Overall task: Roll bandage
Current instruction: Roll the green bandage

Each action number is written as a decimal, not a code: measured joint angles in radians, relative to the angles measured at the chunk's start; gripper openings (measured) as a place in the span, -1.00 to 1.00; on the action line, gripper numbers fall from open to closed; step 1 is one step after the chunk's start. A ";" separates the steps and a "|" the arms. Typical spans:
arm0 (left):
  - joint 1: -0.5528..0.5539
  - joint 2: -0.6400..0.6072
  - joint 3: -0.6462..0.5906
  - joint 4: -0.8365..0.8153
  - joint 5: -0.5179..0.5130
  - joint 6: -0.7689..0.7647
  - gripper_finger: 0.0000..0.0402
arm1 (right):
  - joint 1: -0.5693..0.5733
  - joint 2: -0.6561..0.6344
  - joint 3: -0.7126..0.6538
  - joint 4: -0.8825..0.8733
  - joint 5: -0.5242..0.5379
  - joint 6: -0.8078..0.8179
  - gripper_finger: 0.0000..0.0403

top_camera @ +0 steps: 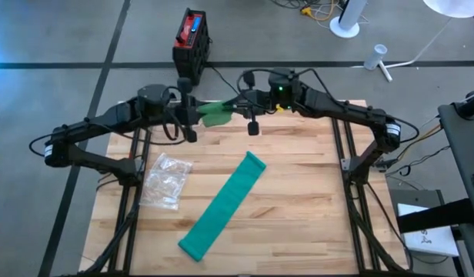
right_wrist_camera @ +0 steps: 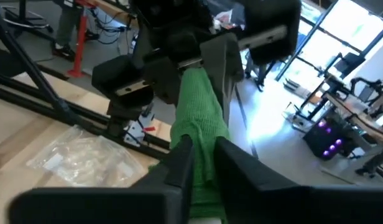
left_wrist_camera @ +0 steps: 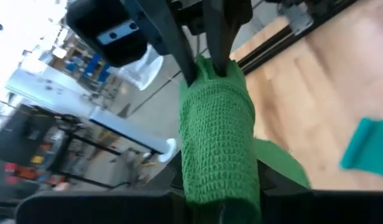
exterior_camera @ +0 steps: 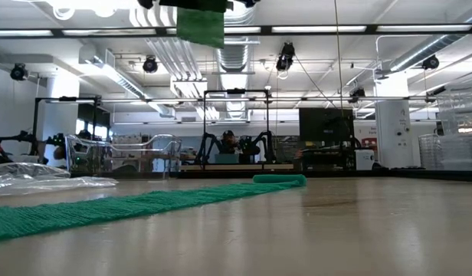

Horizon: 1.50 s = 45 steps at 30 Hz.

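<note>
A clear plastic bag (top_camera: 167,180) lies crumpled on the left part of the wooden table (top_camera: 298,200). Beyond the table's far edge, a red and black box (top_camera: 191,36) stands on the grey floor (top_camera: 60,38). Farther right on the floor are a white round stand base (top_camera: 345,28) and a small white cup (top_camera: 379,52).

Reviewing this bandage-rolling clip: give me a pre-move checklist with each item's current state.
1. Left gripper shut on the green bandage roll: ok.
2. Right gripper shut on the same roll, opposite end: ok.
3. Roll lifted off the table, at its far edge: ok.
4. Roll fully wound: not ok, a loose flap hangs from it.
5. Teal bandage strip flat and unsnagged on the table: ok.
6. Plastic bag clear of the strip: ok, lying beside it.
</note>
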 joint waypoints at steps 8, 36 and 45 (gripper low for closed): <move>-0.011 -0.007 -0.003 0.049 -0.028 0.031 -0.76 | -0.007 -0.047 0.001 -0.098 0.079 -0.061 -0.99; -0.013 0.020 0.002 0.014 -0.054 -0.548 -0.75 | 0.057 -0.046 -0.007 0.038 0.115 -0.359 -0.41; -0.058 0.003 -0.001 0.005 -0.047 -0.532 -0.75 | 0.061 -0.020 -0.006 -0.033 0.265 -0.364 -0.72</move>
